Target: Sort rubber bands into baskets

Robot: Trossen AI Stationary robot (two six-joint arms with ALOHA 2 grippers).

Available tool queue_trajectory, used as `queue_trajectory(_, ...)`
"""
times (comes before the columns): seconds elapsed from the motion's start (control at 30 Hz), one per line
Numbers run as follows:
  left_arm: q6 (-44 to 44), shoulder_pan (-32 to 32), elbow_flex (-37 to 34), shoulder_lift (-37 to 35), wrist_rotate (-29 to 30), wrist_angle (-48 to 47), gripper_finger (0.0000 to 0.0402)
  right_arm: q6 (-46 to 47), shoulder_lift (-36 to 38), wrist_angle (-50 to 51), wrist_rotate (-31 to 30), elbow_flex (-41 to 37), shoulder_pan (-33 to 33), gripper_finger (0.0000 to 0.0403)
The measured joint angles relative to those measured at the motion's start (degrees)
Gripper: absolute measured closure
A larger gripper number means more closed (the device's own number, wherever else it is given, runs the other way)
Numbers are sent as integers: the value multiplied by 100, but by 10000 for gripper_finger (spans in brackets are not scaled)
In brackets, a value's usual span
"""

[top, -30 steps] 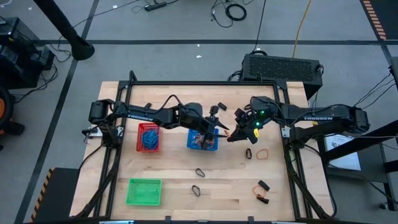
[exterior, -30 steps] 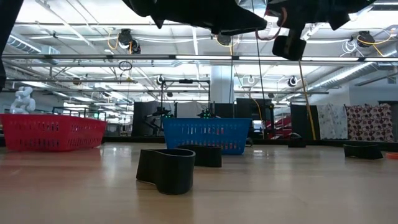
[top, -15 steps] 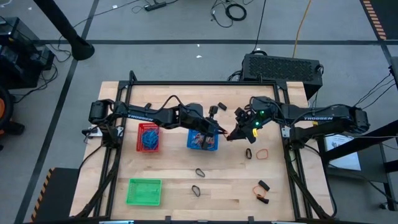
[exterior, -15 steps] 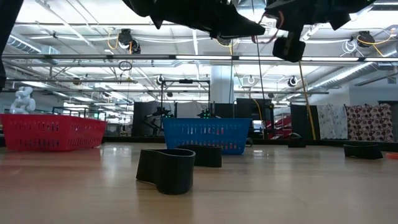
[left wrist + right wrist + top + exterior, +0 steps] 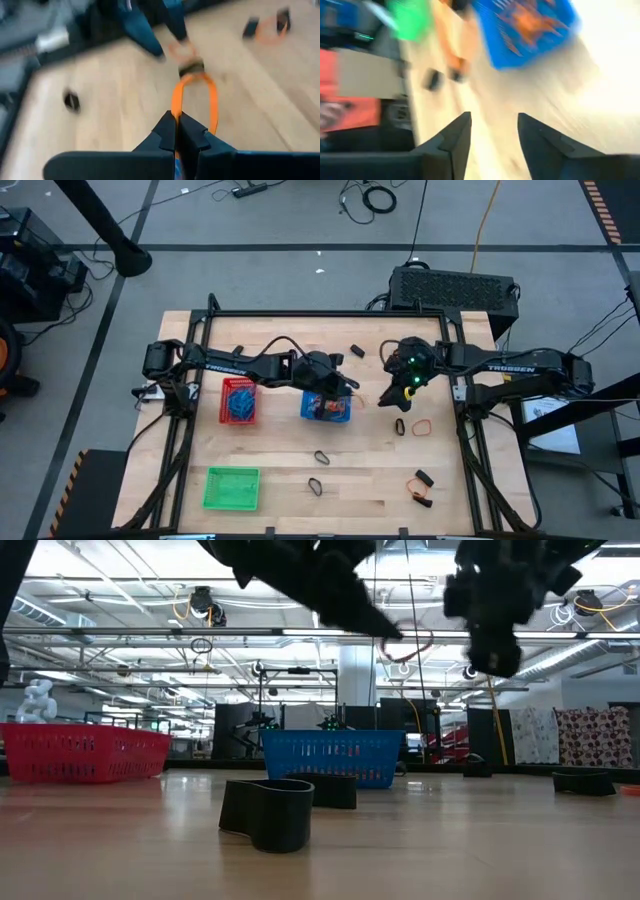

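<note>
My left gripper point(image 5: 176, 122) is shut on an orange rubber band point(image 5: 196, 95) and hangs above the right end of the blue basket point(image 5: 326, 407). Just to its right, my right gripper point(image 5: 492, 135) stands open and holds nothing, a short way above the table point(image 5: 388, 398). The red basket point(image 5: 238, 400) sits left of the blue one. The green basket point(image 5: 232, 487) sits near the front left. Loose black and orange bands lie on the table, among them a black one point(image 5: 321, 457) and an orange one point(image 5: 422, 425). My left gripper pinches one end of the orange band's loop point(image 5: 175, 107) between its two fingertips. The fingers come from the table's left, slanting down. The rest of the loop point(image 5: 405, 645) sticks out past the fingertips, lifted clear of table and basket.
A black box point(image 5: 455, 288) stands at the table's far right. Black bands lie near the far edge point(image 5: 357, 351) and near the front middle point(image 5: 315, 486). Orange and black bands lie at the front right point(image 5: 424, 490). Bare wood shows between the green basket and these.
My left gripper has shut on the orange band and tipped downward. My right gripper, which held the band before, has opened, let it go, tipped down and drawn back toward the table's right edge. The band now hangs from my left gripper alone.
</note>
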State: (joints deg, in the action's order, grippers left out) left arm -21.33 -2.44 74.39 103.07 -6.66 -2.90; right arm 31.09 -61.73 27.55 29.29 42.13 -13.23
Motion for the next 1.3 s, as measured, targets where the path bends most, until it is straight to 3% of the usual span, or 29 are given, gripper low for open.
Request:
queue_trajectory(0.17, 627, -4, 0, 0, 249, -1142, 400, 17, 0, 1611, -1041, 0, 152, 231)
queue_trajectory(0.43, 1181, -10, 0, 2, 433, -2561, 401, 616, 0, 3121, -1800, -8, 698, 230)
queue_trajectory(0.87, 1203, -19, 0, 2, 464, -2697, 396, 870, 2, 2568, -1895, -810, 2077, 237)
queue_trajectory(1.07, 1179, -95, 0, 2, 488, -2643, 395, 652, 2, 1964, -2358, -1050, 2455, 237)
queue_trajectory(1.3, 1435, -185, 0, 2, 588, -2604, 387, 723, 2, 1899, -2338, -1286, 2794, 237)
